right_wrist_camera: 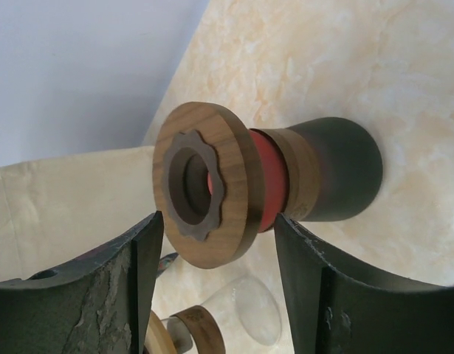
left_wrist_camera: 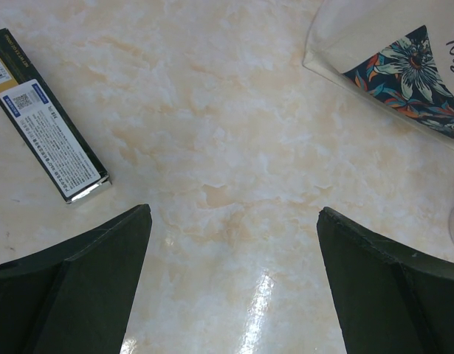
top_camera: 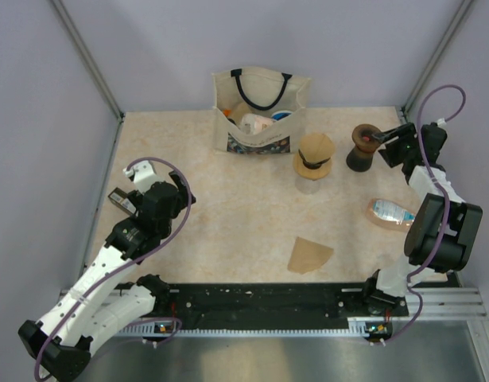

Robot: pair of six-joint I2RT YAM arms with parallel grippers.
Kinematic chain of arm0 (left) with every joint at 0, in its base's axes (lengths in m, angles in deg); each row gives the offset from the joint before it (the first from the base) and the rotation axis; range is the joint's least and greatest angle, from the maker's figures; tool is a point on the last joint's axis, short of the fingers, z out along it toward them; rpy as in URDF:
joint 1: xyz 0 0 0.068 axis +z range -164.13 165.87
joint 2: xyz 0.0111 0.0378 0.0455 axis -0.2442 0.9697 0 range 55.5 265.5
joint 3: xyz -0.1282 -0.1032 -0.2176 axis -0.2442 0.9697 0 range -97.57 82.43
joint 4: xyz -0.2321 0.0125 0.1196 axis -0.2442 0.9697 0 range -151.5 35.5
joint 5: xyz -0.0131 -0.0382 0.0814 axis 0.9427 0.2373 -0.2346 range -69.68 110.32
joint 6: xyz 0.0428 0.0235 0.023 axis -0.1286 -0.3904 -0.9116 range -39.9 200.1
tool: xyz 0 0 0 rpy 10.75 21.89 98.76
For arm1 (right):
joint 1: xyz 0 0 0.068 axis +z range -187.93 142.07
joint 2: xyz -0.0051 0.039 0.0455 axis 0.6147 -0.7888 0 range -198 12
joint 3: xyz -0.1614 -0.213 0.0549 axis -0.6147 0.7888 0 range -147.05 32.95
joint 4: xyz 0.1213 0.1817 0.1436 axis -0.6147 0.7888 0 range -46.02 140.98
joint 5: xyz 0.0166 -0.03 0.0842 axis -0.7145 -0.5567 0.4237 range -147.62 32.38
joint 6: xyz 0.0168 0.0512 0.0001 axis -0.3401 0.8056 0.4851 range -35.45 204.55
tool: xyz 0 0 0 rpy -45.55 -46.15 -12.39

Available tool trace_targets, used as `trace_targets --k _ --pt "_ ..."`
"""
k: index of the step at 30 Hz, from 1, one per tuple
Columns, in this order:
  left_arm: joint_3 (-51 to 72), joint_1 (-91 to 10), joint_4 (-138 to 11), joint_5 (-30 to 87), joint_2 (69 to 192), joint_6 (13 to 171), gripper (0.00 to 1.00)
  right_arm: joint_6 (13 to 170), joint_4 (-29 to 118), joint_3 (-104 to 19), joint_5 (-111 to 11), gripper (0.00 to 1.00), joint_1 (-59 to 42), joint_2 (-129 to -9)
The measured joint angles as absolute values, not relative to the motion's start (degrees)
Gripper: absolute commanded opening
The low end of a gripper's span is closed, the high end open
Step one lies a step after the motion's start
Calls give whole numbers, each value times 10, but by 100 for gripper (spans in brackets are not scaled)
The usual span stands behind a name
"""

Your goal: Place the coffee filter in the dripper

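The coffee filter point(top_camera: 310, 255), a flat tan paper wedge, lies on the table near the front, right of centre. A blue-rimmed thing point(top_camera: 281, 115) shows inside the tote bag; I cannot tell whether it is the dripper. My left gripper point(top_camera: 180, 193) point(left_wrist_camera: 234, 214) is open and empty over bare table at the left, far from the filter. My right gripper point(top_camera: 385, 148) point(right_wrist_camera: 219, 221) is open at the back right. Its jaws stand just to the right of the wooden and red top of the dark grinder point(top_camera: 362, 148) point(right_wrist_camera: 286, 181) without closing on it.
A cream tote bag point(top_camera: 260, 111) point(left_wrist_camera: 389, 51) stands at the back centre. A tan cone-topped thing with a dark band point(top_camera: 314, 155) stands on a clear glass cup point(right_wrist_camera: 245, 310) left of the grinder. A plastic bottle point(top_camera: 391, 212) lies at the right. A dark box point(top_camera: 121, 199) point(left_wrist_camera: 49, 144) lies at the left.
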State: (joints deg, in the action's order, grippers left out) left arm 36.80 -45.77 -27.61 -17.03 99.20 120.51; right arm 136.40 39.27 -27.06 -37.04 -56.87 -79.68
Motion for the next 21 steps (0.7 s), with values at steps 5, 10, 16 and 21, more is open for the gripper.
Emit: trace_targets --k 5,10,16,21 --pt "368 -458 -276 -170 991 1205 99 1340 430 -271 -391 73 -569 -794" --pt "368 -458 -276 -170 991 1205 99 1310 473 -272 -410 99 -569 -769" --pt "368 -458 -275 -166 991 1205 99 1264 525 -274 -426 99 -569 -685" --pt "368 -458 -268 -161 991 1209 99 1246 533 -228 -434 99 -569 -548"
